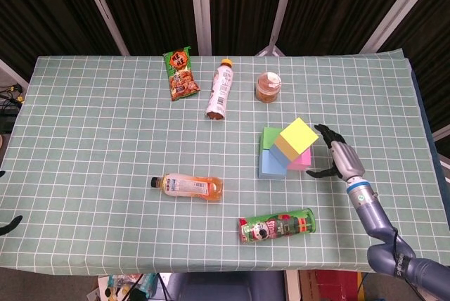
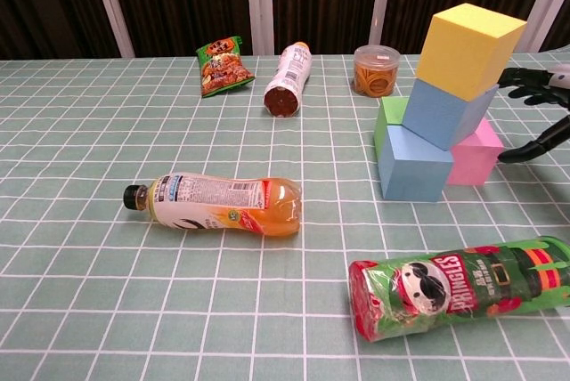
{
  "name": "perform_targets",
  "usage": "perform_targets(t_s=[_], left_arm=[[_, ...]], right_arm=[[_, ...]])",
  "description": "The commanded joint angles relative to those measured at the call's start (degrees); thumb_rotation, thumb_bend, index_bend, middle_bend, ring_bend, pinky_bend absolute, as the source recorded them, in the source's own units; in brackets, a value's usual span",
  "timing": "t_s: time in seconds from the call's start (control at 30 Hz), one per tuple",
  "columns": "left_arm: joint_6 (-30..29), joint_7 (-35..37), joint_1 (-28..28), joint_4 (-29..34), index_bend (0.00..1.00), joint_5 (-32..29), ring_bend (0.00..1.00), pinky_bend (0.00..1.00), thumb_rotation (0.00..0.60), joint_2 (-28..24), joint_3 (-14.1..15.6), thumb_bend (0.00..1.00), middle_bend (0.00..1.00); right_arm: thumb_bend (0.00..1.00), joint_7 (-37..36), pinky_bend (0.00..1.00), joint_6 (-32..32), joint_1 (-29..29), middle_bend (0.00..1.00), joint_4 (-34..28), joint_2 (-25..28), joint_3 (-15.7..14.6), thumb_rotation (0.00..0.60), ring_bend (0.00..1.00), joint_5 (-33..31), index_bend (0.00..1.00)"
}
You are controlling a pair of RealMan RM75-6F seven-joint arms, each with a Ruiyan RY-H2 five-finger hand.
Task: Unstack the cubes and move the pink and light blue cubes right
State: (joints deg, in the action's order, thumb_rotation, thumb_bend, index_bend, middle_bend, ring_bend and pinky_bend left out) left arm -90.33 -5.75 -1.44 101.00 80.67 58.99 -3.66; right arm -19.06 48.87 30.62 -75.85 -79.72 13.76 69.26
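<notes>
The stack stands right of the table's middle. A yellow cube (image 1: 298,134) (image 2: 468,50) is on top of a tilted light blue cube (image 1: 283,151) (image 2: 443,112). That one leans on a blue cube (image 1: 271,166) (image 2: 414,163) and a pink cube (image 1: 301,161) (image 2: 475,154), with a green cube (image 1: 268,136) (image 2: 386,116) behind. My right hand (image 1: 337,155) (image 2: 543,83) is open just right of the pink cube, fingers spread toward the stack, touching nothing. Only two dark fingertips of my left hand (image 1: 8,225) show at the far left edge, spread apart and empty.
A Pringles can (image 1: 277,225) lies in front of the stack and an orange drink bottle (image 1: 188,186) to its left. At the back are a snack bag (image 1: 181,74), a lying bottle (image 1: 219,90) and a small jar (image 1: 268,87).
</notes>
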Motion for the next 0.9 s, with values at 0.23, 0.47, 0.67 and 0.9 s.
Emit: perform_targets(t_s=[0.23, 0.47, 0.67, 0.9], left_arm=[[-0.3, -1.5, -0.1, 0.5, 0.19, -0.7, 0.00, 0.00, 0.600, 0.4, -0.2, 0.15, 0.00], [-0.4, -2.2, -0.2, 0.6, 0.19, -1.4, 0.00, 0.00, 0.600, 0.6, -0.4, 0.15, 0.00], [-0.5, -2.7, -0.3, 0.9, 0.19, -1.3, 0.00, 0.00, 0.600, 0.6, -0.3, 0.15, 0.00], [-0.5, -2.3, -0.4, 1.0, 0.19, -1.6, 0.00, 0.00, 0.600, 0.4, -0.4, 0.15, 0.00]], right_arm=[[0.08, 0.7, 0.00, -2.7, 2.7, 0.02, 3.4, -2.9, 0.0, 0.600, 0.03, -0.5, 0.02], [0.08, 1.2, 0.00, -3.8, 4.3, 0.08, 6.1, -5.2, 0.0, 0.600, 0.13, -0.6, 0.10], [0.08, 3.5, 0.00, -5.3, 6.1, 0.18, 8.5, -7.1, -0.3, 0.600, 0.23, -1.2, 0.24], [0.16, 6.5, 0.00, -5.1, 6.7, 0.42, 8.6, -7.3, -0.8, 0.600, 0.45, -1.5, 0.56]])
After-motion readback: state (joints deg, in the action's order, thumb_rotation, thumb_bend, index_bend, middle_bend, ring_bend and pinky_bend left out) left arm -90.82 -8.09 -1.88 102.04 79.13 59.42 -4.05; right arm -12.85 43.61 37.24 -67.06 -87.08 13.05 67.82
